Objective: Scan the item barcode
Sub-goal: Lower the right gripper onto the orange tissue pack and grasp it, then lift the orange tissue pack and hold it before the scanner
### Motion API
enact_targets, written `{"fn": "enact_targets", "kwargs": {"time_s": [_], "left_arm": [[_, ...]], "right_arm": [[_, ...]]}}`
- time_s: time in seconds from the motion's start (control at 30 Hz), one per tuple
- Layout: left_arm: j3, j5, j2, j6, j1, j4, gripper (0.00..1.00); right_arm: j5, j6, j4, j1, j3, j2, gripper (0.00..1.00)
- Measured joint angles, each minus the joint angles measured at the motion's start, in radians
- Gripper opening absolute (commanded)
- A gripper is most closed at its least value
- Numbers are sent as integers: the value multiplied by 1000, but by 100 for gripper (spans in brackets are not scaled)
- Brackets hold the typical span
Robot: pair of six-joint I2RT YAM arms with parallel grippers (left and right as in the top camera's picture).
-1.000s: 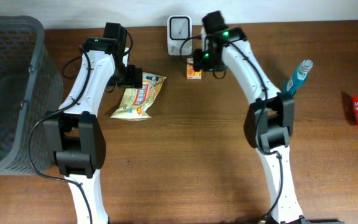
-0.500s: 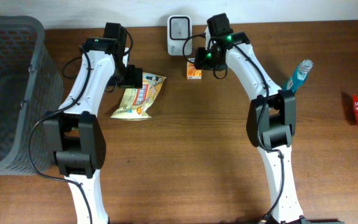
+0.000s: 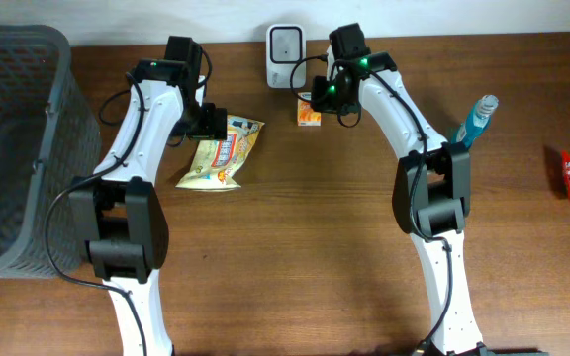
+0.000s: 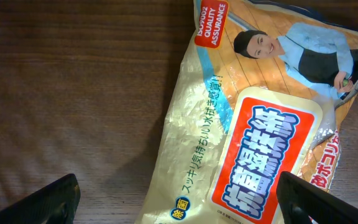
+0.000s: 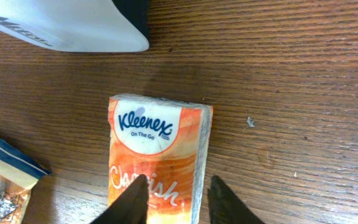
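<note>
- The table (image 3: 295,247) is dark brown wood with thin lines running along it.
- Past the table's far edge is a pale band (image 3: 463,15). I cannot tell if it is wall or floor.
- Soft light falls on the table.
- A grey basket (image 3: 18,148) sits at the table's left end.

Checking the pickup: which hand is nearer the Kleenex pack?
Right. The right hand is directly above the Kleenex pack; the left hand is above the pack of cleaning wipes, farther away.
</note>
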Motion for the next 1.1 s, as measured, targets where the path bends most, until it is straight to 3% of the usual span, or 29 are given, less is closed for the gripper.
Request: {"fn": "enact_targets", "kwargs": {"time_s": [0.13,0.37,0.43,0.6,0.7,0.8,1.1], "left_arm": [[0,0,0,0,0,0,99],[0,0,0,0,0,0,99],[0,0,0,0,0,0,99],[0,0,0,0,0,0,99],[0,0,0,0,0,0,99],[0,0,0,0,0,0,99],[0,0,0,0,0,0,99]], "right_arm": [[-15,-2,-12,-5,0,0,39],[-24,0,-24,-6,0,2,40],[-24,0,-23,-5,0,7,34],[-24,0,-23,-5,0,23,34],[-24,-2,-22,-5,0,24,23],[-30,3,-19,-5,0,24,4],[-143,3,-20,-26,0,24,4]]}}
